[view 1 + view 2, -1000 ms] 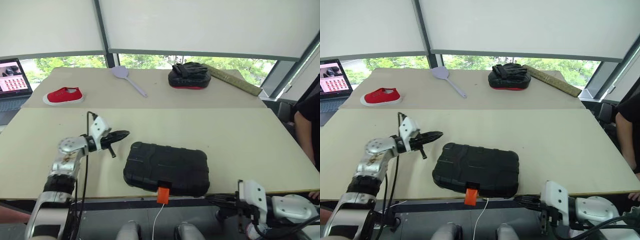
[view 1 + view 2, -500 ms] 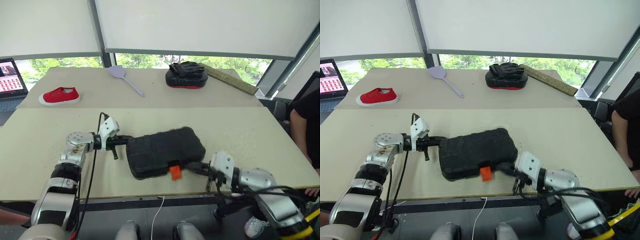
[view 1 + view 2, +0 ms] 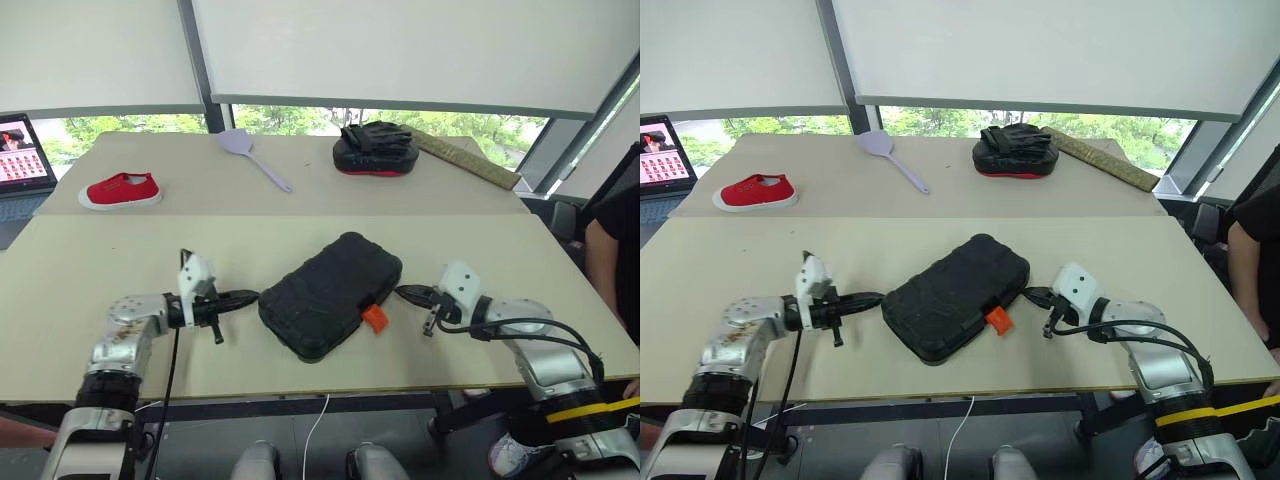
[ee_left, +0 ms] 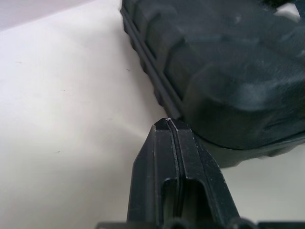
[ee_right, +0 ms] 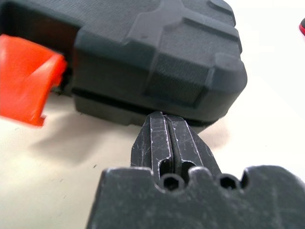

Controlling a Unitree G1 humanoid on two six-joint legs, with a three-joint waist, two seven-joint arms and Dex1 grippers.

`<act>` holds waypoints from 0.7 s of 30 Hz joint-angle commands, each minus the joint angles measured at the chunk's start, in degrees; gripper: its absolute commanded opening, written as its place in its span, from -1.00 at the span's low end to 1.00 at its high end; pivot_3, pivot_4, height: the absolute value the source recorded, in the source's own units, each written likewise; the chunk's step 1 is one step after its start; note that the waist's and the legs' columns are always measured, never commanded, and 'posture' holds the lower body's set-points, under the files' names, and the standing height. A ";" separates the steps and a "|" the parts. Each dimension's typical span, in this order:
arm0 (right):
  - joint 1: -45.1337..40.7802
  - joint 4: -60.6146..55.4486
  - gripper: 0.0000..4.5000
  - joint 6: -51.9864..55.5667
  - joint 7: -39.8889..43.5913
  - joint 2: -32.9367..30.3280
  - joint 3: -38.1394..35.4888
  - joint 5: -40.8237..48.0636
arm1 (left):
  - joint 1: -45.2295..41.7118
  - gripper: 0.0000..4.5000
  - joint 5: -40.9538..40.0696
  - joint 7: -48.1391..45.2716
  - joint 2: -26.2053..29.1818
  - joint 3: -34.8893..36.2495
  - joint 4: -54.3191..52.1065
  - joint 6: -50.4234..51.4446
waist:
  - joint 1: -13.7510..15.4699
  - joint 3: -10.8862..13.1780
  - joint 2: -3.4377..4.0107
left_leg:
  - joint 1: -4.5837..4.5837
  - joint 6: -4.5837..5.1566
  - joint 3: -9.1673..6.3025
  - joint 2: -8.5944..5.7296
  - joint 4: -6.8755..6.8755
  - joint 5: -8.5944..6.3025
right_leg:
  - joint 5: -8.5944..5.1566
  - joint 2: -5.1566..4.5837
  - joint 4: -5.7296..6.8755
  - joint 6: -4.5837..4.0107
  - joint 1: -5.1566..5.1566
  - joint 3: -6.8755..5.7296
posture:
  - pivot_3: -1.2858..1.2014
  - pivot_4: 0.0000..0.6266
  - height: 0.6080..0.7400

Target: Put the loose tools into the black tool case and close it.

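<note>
The black tool case [image 3: 330, 293] lies closed and turned diagonally on the near table, its orange latch [image 3: 374, 318] hanging loose on the side facing right and front. My left gripper [image 3: 250, 296] is shut and empty, its tips right at the case's left corner [image 4: 228, 71]; whether they touch, I cannot tell. My right gripper [image 3: 403, 293] is shut and empty too, pointing at the case's right corner [image 5: 157, 57] just beside the latch [image 5: 26, 78]. The loose tools are out of view.
On the far table lie a red shoe [image 3: 122, 190], a lilac spatula [image 3: 255, 160], a black-and-red mitt [image 3: 376, 150] and a long brown board [image 3: 470, 160]. A laptop [image 3: 18, 150] stands far left. A person [image 3: 615, 260] sits at the right edge.
The case has swung from lying along the front edge to a diagonal, farther onto the table. My right gripper rose from below the table edge to its right corner. My left gripper stayed roughly in place.
</note>
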 commanded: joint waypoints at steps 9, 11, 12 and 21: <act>7.54 -10.69 -1.00 -2.98 1.43 2.38 -4.02 4.15 | -13.28 -0.98 8.87 1.27 -12.50 -17.46 -2.15 -1.63 | -0.29 -0.02 0.03 | 0.03 0.02 0.00 -0.25 0.16 -0.01 | -0.10 -0.01 0.00 0.35 0.07 0.35 | 0.03 -0.52 1.00; 7.36 -12.57 -1.00 -1.96 0.62 3.68 -2.66 3.94 | -14.03 -0.98 13.72 2.95 -14.35 -21.48 2.11 -4.46 | -0.45 -0.02 0.03 | 0.06 0.03 -0.05 -0.22 0.10 0.00 | -0.03 0.06 0.02 0.21 0.06 0.36 | 0.03 -0.52 1.00; 7.63 -13.60 -1.00 -1.29 0.69 4.12 -1.35 3.46 | -13.68 -0.98 15.97 3.61 -14.55 -23.10 4.93 -5.52 | -0.47 -0.06 0.10 | 0.07 0.03 -0.08 -0.21 0.10 0.00 | -0.02 0.08 0.02 0.19 0.09 0.34 | 0.03 -0.52 1.00; 6.99 -12.43 -1.00 1.57 -2.70 8.08 4.04 -1.19 | -11.89 -0.98 17.11 4.99 -15.30 -23.46 8.42 -7.06 | -0.69 -0.67 0.40 | 1.26 0.03 -0.02 -0.22 -0.01 -0.04 | -0.54 -0.02 -0.06 0.10 1.16 0.43 | 0.03 -0.52 1.00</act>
